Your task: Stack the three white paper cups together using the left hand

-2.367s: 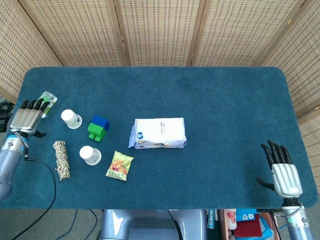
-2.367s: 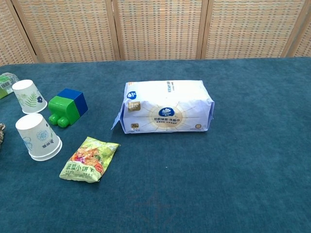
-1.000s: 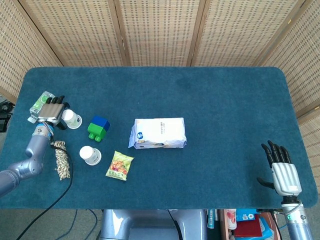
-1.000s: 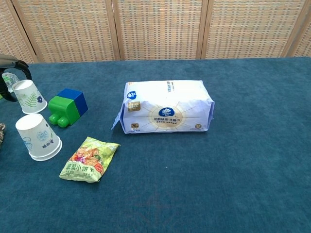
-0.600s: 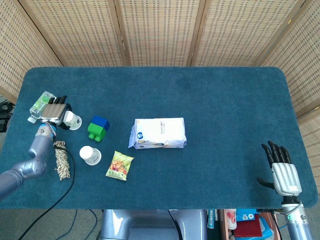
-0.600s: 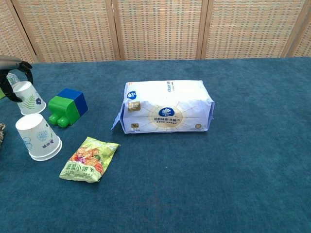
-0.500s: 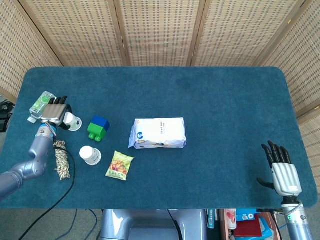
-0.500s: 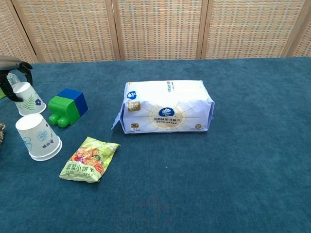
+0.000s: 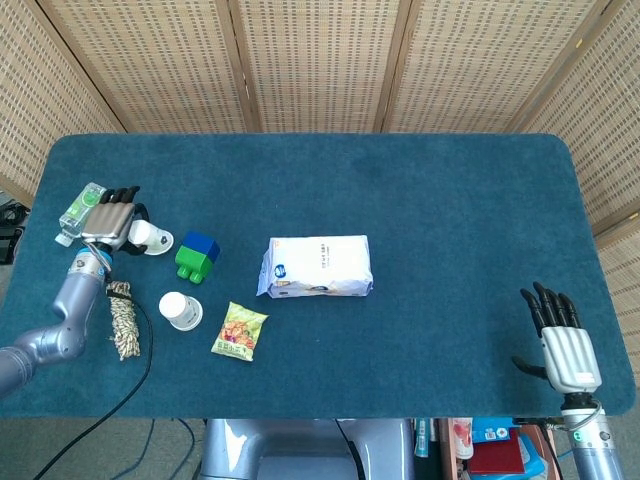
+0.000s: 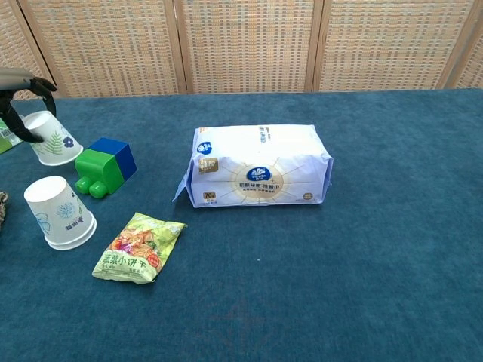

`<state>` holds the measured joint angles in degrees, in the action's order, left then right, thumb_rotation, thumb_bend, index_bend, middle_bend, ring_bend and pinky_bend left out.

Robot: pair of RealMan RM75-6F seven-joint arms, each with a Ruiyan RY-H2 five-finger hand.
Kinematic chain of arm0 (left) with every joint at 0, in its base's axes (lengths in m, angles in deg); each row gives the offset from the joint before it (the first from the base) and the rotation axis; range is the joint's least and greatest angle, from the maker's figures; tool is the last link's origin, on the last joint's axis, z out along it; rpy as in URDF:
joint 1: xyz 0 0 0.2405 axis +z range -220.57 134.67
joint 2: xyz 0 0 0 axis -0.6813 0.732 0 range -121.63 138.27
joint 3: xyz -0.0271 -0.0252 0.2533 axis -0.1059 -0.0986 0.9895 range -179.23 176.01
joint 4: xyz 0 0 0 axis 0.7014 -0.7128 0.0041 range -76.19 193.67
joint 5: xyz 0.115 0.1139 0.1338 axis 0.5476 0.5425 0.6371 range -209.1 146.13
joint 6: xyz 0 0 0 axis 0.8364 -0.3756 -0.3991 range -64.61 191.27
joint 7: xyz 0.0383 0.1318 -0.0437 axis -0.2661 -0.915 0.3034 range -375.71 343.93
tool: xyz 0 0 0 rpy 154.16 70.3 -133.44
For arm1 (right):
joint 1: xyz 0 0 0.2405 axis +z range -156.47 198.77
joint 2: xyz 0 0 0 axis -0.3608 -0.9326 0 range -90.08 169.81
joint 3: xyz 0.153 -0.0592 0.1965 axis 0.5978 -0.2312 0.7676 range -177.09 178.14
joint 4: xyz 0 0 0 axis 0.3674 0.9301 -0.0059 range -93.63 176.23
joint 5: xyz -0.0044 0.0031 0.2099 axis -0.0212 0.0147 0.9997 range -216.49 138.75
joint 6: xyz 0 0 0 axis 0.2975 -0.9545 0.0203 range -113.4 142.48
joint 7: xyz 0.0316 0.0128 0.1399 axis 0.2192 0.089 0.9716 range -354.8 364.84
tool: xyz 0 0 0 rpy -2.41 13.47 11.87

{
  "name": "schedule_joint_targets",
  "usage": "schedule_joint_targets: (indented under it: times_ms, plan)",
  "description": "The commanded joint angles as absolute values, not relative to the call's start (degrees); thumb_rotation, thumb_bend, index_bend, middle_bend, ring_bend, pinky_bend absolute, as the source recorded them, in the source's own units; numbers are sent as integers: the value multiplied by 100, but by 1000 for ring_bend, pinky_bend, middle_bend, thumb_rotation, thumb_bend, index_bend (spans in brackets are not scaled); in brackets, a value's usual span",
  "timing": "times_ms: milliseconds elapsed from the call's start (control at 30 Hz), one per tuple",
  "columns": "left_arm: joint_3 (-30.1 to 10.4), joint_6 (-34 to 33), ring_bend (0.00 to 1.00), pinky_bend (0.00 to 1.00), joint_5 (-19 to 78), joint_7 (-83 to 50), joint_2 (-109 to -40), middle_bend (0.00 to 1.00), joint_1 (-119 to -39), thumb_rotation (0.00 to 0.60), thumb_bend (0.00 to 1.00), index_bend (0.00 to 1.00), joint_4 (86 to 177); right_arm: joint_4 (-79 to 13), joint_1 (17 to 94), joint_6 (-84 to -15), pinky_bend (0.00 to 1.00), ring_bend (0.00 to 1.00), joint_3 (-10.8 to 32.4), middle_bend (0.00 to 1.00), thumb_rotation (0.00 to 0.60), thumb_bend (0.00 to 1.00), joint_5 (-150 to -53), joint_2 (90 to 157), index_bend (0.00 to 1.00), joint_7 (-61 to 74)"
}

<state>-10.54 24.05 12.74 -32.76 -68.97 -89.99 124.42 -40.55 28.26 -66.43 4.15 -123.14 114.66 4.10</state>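
Two white paper cups show. One cup (image 9: 150,237) (image 10: 54,138) with a leaf print is gripped by my left hand (image 9: 112,222) (image 10: 23,79) at the table's left side, tilted and raised off the cloth, its rim toward the green and blue block. The other cup (image 9: 181,310) (image 10: 59,213) stands upside down on the cloth, nearer the front edge and apart from the hand. My right hand (image 9: 565,345) hangs open at the table's front right corner, holding nothing; the chest view does not show it.
A green and blue block (image 9: 197,256) (image 10: 106,166) sits just right of the held cup. A tissue pack (image 9: 318,266) (image 10: 260,166) lies mid-table, a snack bag (image 9: 240,331) (image 10: 138,246) before it. A rope coil (image 9: 122,317) and a small bottle (image 9: 80,208) lie near my left arm.
My left hand came in from the table's left edge, closed around the leaf-print cup, then lifted and tilted it slightly rightward. The right hand stayed put.
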Motion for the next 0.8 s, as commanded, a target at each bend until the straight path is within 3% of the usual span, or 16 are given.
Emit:
schedule_joint_targets:
  times_ms: [33, 400, 567, 800]
  plan:
    - [-1220, 1941, 0, 0, 1920, -3010, -6065, 51, -8820, 600, 269, 444, 13715, -4066, 2823, -6658, 0, 0, 408, 0, 600, 52, -12332, 11466, 32, 411]
    - [-1142, 1369, 0, 0, 3019, -2901, -4468, 51, -8388, 600, 269, 444, 16297, -4133, 2803, -6759, 0, 0, 393, 0, 600, 53, -12428, 11441, 32, 448]
    - [-981, 1342, 0, 0, 3416, -2886, -3990, 51, -8221, 600, 269, 444, 16881, -4156, 2790, -6794, 0, 0, 394, 0, 600, 53, -12444, 11425, 32, 472]
    - [-729, 1344, 0, 0, 3752, -2865, -3731, 51, -8010, 600, 269, 444, 17018, -4195, 2776, -6852, 0, 0, 395, 0, 600, 53, -12483, 11410, 32, 481]
